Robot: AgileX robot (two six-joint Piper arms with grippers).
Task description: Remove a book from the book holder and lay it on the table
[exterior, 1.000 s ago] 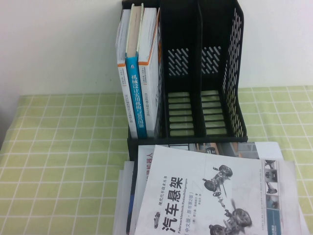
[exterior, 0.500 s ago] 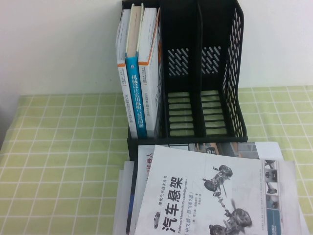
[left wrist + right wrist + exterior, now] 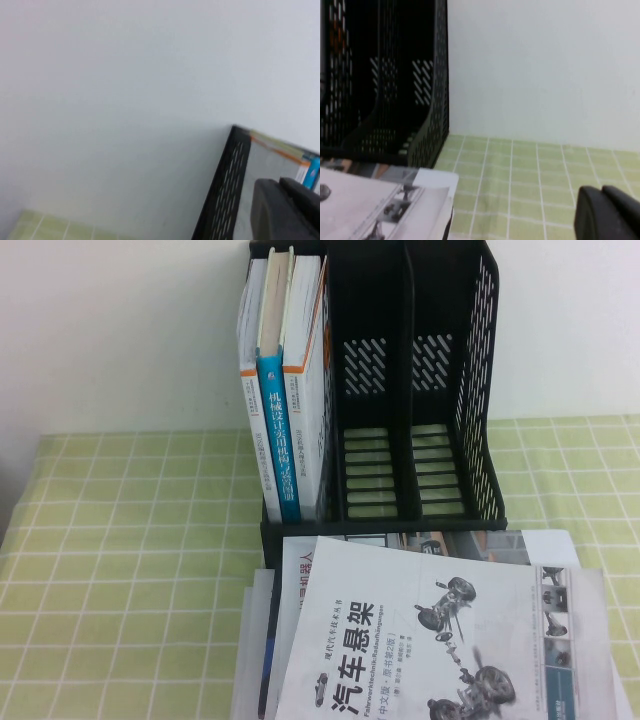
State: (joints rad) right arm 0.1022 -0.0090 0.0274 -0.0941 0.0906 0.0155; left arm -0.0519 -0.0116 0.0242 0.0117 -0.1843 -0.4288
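Standing upright for a side grasp, the book (image 3: 312, 390) is waiting in the book holder (image 3: 440, 390); left end effector (image 3: 287, 210) and right end effector (image 3: 607, 215) are hovering beside it, grip states unclear.

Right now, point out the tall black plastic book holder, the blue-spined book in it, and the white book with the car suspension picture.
Tall black plastic book holder (image 3: 478, 390), high view, perforated right side wall.
Blue-spined book (image 3: 275, 435), high view, middle of spine.
White car suspension book (image 3: 400, 640), high view, front cover.

Only a dark corner of the left pincer (image 3: 287, 210) and right pincer (image 3: 607, 212) shows.
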